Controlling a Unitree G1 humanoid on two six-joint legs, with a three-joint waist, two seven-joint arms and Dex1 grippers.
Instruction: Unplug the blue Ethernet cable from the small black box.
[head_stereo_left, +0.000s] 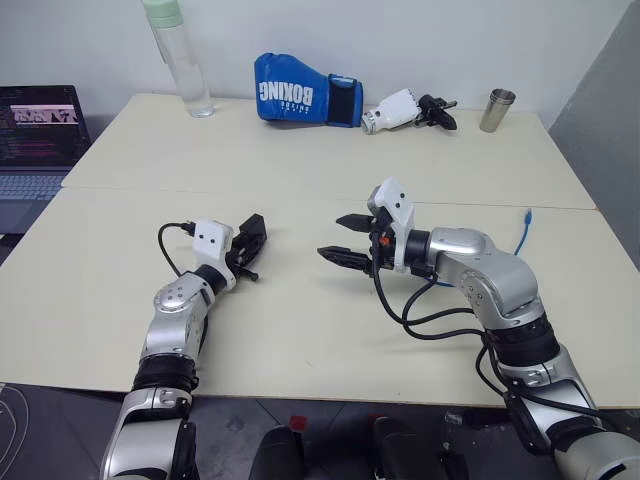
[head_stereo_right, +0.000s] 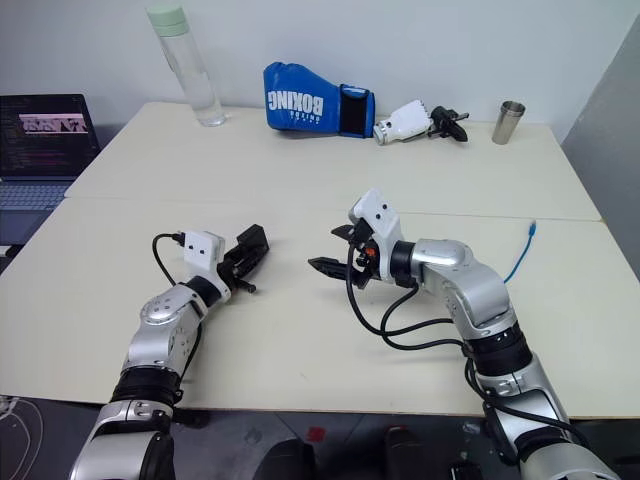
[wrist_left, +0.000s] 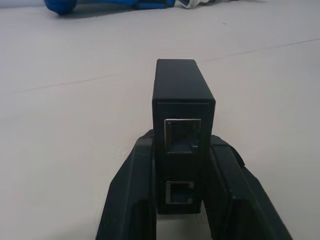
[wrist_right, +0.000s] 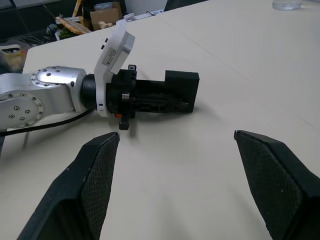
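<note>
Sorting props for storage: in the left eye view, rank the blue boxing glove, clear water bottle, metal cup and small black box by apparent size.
1. Blue boxing glove
2. Clear water bottle, close behind the glove; its top is cut off
3. Small black box and metal cup: alike; the box sits nearer, so unranked

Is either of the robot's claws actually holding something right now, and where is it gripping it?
Yes. The left gripper holds the small black box by its two sides at the near end, both ports empty. The right gripper is open and holds nothing.
</note>
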